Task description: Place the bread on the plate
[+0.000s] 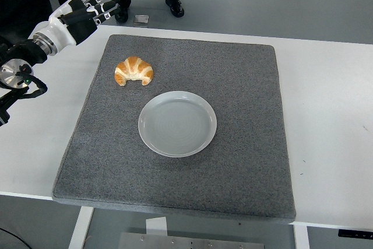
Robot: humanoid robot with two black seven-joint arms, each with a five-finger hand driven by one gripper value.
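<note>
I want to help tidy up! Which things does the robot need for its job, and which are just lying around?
For the job:
croissant, on the mat
white plate, empty
left robot hand, open, up at the table's far left

Just lying about:
grey mat
white table
small grey thing on the floor
person's shoes

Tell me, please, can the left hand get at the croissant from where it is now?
Probably yes. The left hand hovers open past the grey mat's far left corner, and the croissant lies uncovered near that corner. Nothing stands between them; the plate lies nearer the camera, out of the way.
</note>
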